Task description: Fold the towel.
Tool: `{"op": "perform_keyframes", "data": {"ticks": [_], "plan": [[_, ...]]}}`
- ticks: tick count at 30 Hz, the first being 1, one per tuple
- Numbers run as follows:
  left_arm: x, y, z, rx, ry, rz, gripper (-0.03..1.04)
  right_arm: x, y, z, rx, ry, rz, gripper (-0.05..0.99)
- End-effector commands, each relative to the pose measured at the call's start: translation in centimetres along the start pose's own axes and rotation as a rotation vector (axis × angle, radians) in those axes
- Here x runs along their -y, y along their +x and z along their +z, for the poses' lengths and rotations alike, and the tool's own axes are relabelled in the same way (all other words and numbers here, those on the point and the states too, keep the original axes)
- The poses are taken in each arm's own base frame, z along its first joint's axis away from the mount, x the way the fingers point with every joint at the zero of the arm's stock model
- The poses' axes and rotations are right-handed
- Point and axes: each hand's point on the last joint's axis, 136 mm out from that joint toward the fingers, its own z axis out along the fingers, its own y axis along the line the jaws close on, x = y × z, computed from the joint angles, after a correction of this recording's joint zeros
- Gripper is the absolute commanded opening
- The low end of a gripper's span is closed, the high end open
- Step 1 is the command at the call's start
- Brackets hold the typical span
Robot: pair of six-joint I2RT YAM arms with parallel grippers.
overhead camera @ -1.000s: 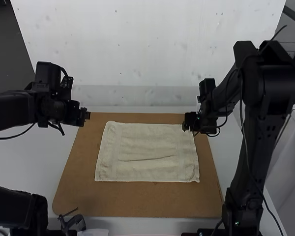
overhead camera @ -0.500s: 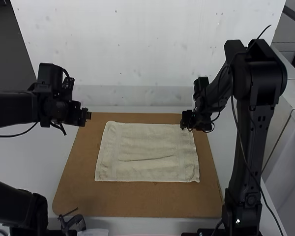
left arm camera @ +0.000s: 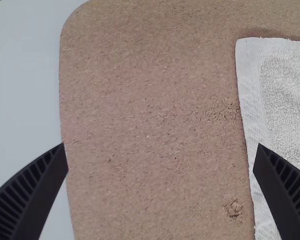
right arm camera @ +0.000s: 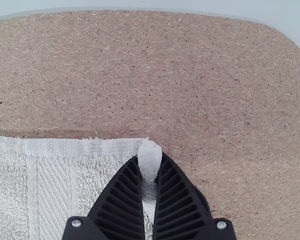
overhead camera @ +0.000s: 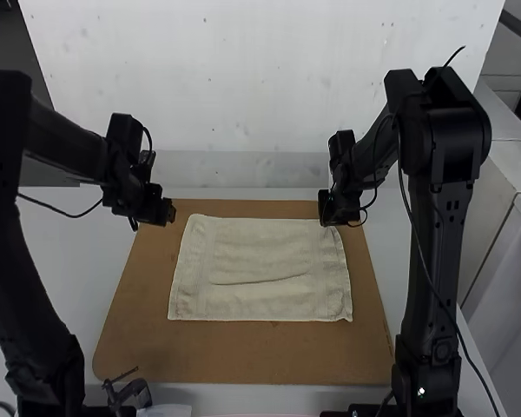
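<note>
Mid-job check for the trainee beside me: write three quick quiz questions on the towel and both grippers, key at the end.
1. Are the left gripper's jaws open or shut?
2. What is between the right gripper's jaws? A) the towel's middle B) nothing C) a corner of the towel
3. True or false: the towel lies spread on the board.
Key: 1 open; 2 C; 3 true.

Right gripper (overhead camera: 326,219) pinching towel (right arm camera: 55,185) corner, nub of cloth between fingertips. Rest of towel beside gripper, seems flat. Cork board (right arm camera: 190,75) under and around gripper, pale surface (right arm camera: 292,15) farther out.
</note>
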Motion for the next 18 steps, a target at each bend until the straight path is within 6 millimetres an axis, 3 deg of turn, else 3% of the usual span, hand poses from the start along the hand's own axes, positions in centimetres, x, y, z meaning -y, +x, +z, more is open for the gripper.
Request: {"op": "perform_keyframes", "data": {"ticks": [1,12,18], "plan": [[0.7,-2.8,1.4,-0.005,-0.004,-0.005,0.95,0.8,3.9,1.8,-0.107,0.046,0.006,0.02],[4.4,-5.1,7.3,-0.102,-0.001,0.046,0.95,0.5,4.3,1.5,-0.120,0.047,-0.004,0.02],[5.8,-5.6,8.9,-0.126,0.022,0.066,0.95,1.0,4.4,1.5,-0.123,0.055,0.002,0.02]]}}
